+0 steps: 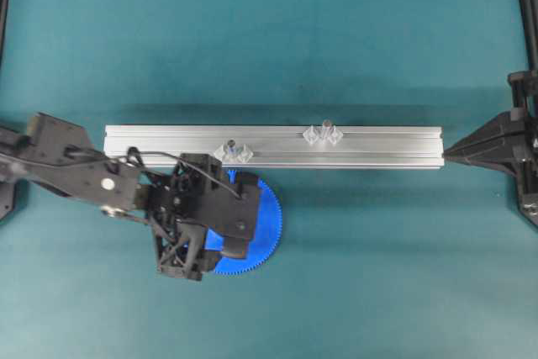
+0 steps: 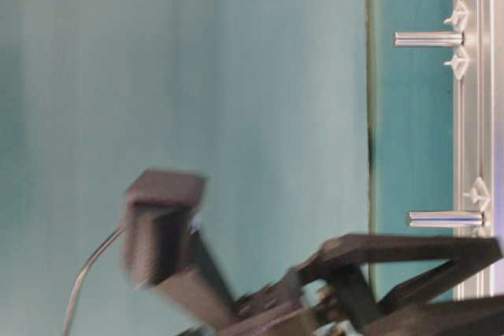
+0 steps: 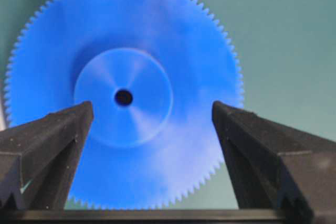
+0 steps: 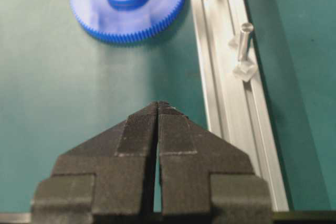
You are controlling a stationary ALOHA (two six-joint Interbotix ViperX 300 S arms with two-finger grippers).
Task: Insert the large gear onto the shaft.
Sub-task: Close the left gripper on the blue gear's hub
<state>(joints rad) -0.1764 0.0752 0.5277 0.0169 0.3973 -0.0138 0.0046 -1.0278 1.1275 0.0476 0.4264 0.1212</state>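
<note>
Large gear: the large gear [image 3: 126,98] lies flat on the teal desk [image 1: 378,275], hub side up, with its small centre hole showing. It sits just beside the near edge of the aluminium rail [image 1: 378,147], and nothing is gripping it.

Left end effector: the left end effector [image 3: 152,124] hangs right over the gear with its jaws spread wide. In the left wrist view one finger [image 3: 47,140] stands at each side of the hub, with a clear gap to it on both sides. From overhead the arm hides most of the gear, so only a blue crescent [image 1: 265,233] shows.

Shaft: the shaft [image 1: 231,147] is a thin metal pin standing upright on a clear winged mount on the rail, just above the gear in the overhead view. It is bare.

Second pin: a second pin [image 1: 325,129] stands on its own clear mount further along the rail, towards the right arm.

Right end effector: the right end effector [image 4: 158,109] has its pads pressed together with nothing between them. It sits off the right end of the rail, well apart from the gear [image 4: 128,3].
</note>
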